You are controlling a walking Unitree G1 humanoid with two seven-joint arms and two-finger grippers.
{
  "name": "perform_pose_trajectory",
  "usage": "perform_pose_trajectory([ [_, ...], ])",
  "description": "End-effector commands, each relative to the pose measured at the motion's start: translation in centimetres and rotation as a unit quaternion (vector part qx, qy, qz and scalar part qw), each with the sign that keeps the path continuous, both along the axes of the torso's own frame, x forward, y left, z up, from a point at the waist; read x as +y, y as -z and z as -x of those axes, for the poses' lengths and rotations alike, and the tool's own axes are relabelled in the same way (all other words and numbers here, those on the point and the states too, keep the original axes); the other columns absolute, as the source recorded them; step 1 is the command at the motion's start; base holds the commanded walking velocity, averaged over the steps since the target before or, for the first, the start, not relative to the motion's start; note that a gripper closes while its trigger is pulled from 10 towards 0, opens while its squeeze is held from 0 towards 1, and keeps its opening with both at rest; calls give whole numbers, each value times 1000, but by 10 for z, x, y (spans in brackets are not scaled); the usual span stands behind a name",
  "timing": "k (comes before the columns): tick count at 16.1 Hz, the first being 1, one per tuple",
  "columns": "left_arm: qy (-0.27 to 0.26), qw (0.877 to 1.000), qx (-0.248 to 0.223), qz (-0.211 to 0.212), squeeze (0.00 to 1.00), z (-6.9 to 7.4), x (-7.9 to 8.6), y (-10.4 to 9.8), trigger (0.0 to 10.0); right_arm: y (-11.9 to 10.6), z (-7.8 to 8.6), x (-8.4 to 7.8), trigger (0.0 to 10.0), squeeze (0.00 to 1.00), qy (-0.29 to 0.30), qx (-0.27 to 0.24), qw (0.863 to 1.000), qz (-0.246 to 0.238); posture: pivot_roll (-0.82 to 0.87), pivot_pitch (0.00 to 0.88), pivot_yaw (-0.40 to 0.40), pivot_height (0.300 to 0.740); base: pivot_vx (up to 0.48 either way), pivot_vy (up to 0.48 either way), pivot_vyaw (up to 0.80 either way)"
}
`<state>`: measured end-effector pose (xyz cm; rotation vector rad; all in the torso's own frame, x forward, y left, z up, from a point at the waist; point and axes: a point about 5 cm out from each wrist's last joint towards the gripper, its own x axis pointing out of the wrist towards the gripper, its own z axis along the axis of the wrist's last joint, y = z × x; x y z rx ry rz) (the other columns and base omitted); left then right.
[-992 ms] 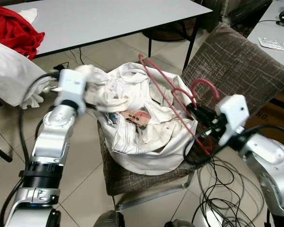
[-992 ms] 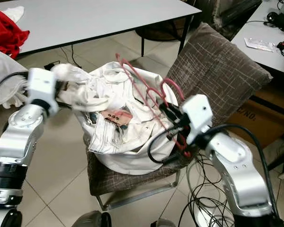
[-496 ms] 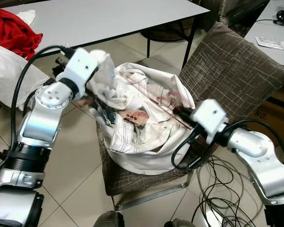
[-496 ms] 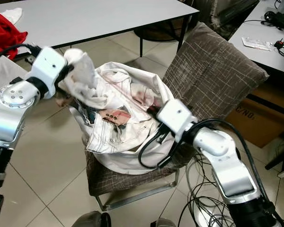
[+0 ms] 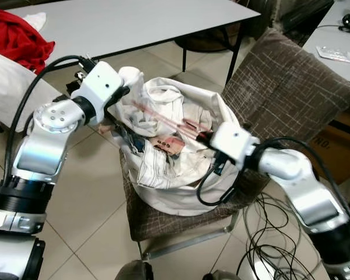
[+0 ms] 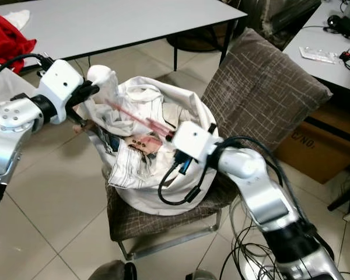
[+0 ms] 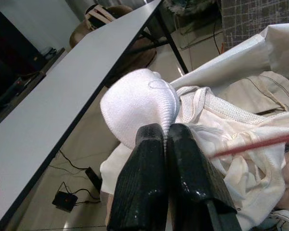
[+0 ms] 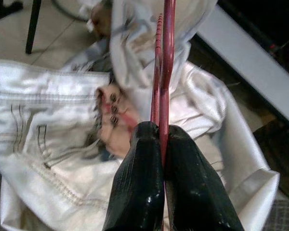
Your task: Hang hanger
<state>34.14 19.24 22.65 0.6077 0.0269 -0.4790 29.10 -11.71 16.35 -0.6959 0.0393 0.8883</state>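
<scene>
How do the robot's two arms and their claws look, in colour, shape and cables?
Both arms have rounded silver metal shells with black ribbed joints lower down. Each wrist carries a boxy white housing. Thick black cables loop outside both arms, the right one hanging in a loop under the wrist. The left claw and the right claw each have two long, glossy black fingers with a fine textured surface.

Both arms reach inward, left pincer (image 7: 164, 144) and right pincer (image 8: 164, 144) clamped
</scene>
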Motion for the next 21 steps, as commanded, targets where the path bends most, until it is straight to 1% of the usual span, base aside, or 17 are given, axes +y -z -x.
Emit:
perform_pose_trajectory([
  [1, 9, 1000, -14, 2, 0, 4, 2, -9, 10000, 10, -5, -3, 10000, 0, 13, 25, 999, 37, -41, 34, 3, 740, 0, 0, 0],
  [3, 27, 999, -18, 15, 0, 10, 3, -15, 10000, 14, -11, -4, 10000, 0, 33, 35, 998, 48, -26, 37, 1, 740, 0, 0, 0],
  [5, 67, 998, -10, 15, 0, 21, 3, -17, 10000, 14, -16, -4, 10000, 0, 51, 39, 996, 54, -19, 39, -1, 740, 0, 0, 0],
  [7, 84, 996, 0, 2, 0, 28, 5, -17, 10000, 16, -18, -6, 10000, 0, 67, 50, 995, 58, -15, 41, -2, 740, 0, 0, 0],
  [9, 70, 997, -16, -22, 0, 29, 13, -20, 10000, 19, -17, -8, 10000, 0, 82, 97, 991, 45, -15, 45, -5, 740, 0, 0, 0],
  [10, 68, 997, -27, -22, 0, 29, 14, -23, 10000, 20, -15, -9, 10000, 0, 87, 118, 989, 36, -14, 45, -7, 740, 0, 0, 0],
  [11, 58, 998, -34, -15, 0, 28, 16, -27, 10000, 19, -16, -9, 10000, 0, 103, 136, 985, 4, -14, 45, -8, 740, 0, 0, 0],
  [12, 50, 998, -39, -17, 0, 27, 19, -28, 10000, 16, -17, -8, 10000, 0, 116, 141, 983, -20, -13, 46, -8, 740, 0, 0, 0],
  [13, 34, 998, -45, -23, 0, 26, 22, -30, 10000, 12, -20, -7, 10000, 0, 135, 145, 979, -57, -14, 46, -8, 740, 0, 0, 0],
  [14, -16, 997, -79, -12, 0, 22, 35, -40, 10000, -5, -27, -7, 10000, 0, 187, 174, 948, -188, -16, 45, -8, 740, 0, 0, 0],
  [15, -30, 994, -101, -6, 0, 22, 39, -46, 10000, -8, -30, -14, 10000, 0, 215, 185, 932, -227, -16, 44, -9, 740, 0, 0, 0],
  [16, -35, 993, -110, -4, 0, 22, 41, -49, 10000, -8, -31, -16, 10000, 0, 227, 187, 925, -239, -16, 45, -9, 740, 0, 0, 0],
  [17, -42, 992, -121, 10, 0, 22, 42, -53, 10000, -10, -34, -20, 10000, 0, 245, 189, 913, -265, -16, 44, -11, 740, 0, 0, 0],
  [18, -43, 991, -129, 15, 0, 22, 42, -56, 10000, -11, -36, -22, 10000, 0, 256, 188, 907, -277, -14, 44, -12, 740, 0, 0, 0],
  [19, -46, 989, -137, 30, 0, 22, 42, -58, 10000, -17, -41, -24, 10000, 0, 276, 191, 884, -325, -12, 43, -13, 740, 0, 0, 0],
  [20, -48, 989, -137, 30, 0, 22, 43, -57, 10000, -18, -41, -24, 10000, 0, 282, 194, 878, -335, -11, 44, -12, 740, 0, 0, 0],
  [21, -50, 990, -134, 20, 0, 22, 43, -56, 10000, -22, -43, -24, 10000, 0, 293, 196, 863, -361, -11, 44, -13, 740, 0, 0, 0],
])
